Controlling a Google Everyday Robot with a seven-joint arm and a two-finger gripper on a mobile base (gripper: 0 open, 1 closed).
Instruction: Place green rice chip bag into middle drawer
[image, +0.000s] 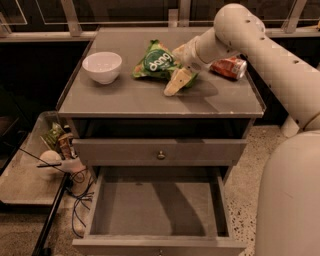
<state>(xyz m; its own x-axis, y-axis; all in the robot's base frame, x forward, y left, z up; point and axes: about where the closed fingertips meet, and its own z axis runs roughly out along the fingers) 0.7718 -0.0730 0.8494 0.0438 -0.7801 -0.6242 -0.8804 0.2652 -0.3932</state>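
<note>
The shiny light green rice chip bag (156, 63), with white letters on a dark green circle, lies on the worktop (125, 97). It touches the pincer (175, 85) from the left. The pincer is mostly open and closing.

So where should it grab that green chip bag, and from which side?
Probably the puffy edge facing the soda can, from above. The green rice chip bag lies flat on the cabinet top, but its puffy body offers a pinch; the gripper sits beside that edge.
</note>
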